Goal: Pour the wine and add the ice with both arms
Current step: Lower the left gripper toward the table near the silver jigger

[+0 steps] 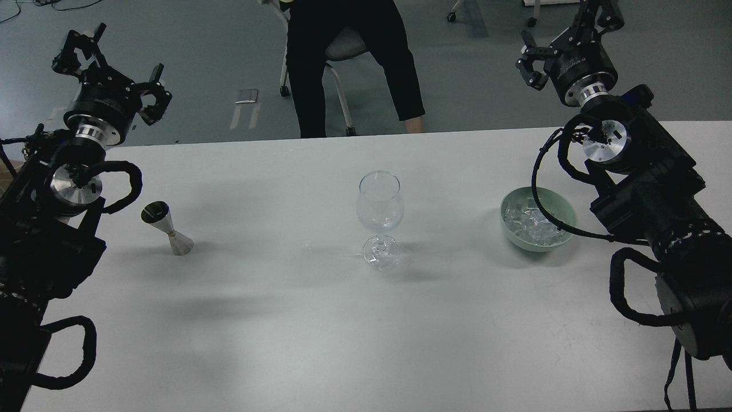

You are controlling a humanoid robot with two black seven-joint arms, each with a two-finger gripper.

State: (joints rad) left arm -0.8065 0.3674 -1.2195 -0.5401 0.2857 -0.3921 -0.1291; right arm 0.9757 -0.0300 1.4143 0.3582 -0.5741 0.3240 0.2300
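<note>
- Cables and thick black housings of the left arm run off the left edge, so its lower part is cut from sight; its tool (111,66) is raised beyond the far-left side of the bench (274,320), claw fingers spread and grasping nothing.
- Metal jigger (167,228), hourglass-shaped with a brushed steel sheen, stands on the left of the bench; whether it holds any wine cannot be made out.
- Clear stemmed wine glass (380,220) stands mid-bench, round bowl over a disc foot; any liquid inside is too faint to tell.
- Seated person (349,63) in black trousers beyond the far edge is cut off at the top.
- Pale green bowl (565,212), smooth and round, sits at right holding ice (529,220) in glassy irregular chunks; a looped black cable crosses in front.
- Right tool (552,48), raised at far right, looks released and empty; faint lettering on its wrist is unreadable.
</note>
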